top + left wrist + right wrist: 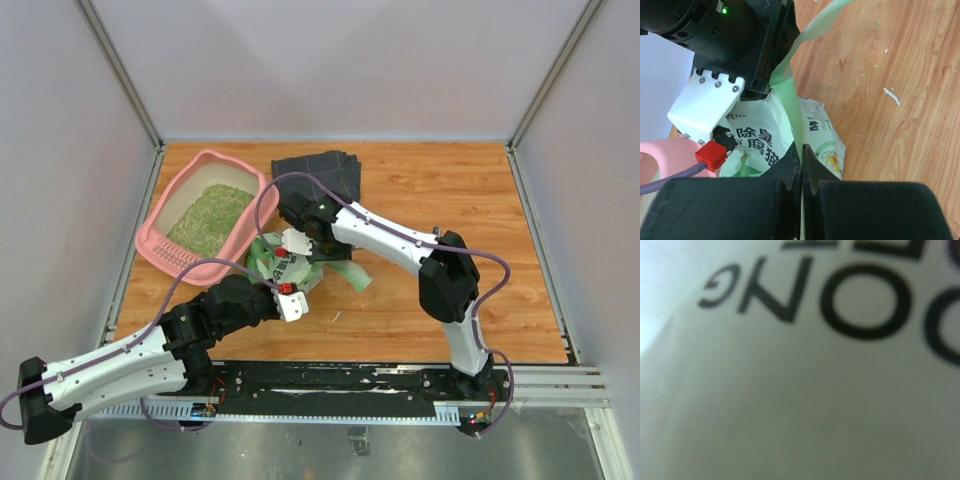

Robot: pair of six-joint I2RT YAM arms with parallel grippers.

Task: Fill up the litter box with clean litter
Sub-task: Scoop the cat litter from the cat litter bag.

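The pink litter box [160, 238] stands at the far left of the table, and clean litter [212, 218] covers most of its floor. Its rim also shows in the left wrist view [657, 157]. A green-and-white printed litter bag [272, 262] hangs crumpled just right of the box, between both grippers. My left gripper [801, 147] is shut on a thin fold of the bag [760, 145]. My right gripper [765, 90] grips the bag's bunched top from above. In the right wrist view the bag's printed film [800, 390] fills the frame and hides the fingers.
A dark grey folded cloth [320, 170] lies at the back, behind the right arm. A torn green strip of the bag [352, 276] trails onto the wood to the right. Small white scraps [892, 96] lie scattered on the table. Grey walls enclose three sides.
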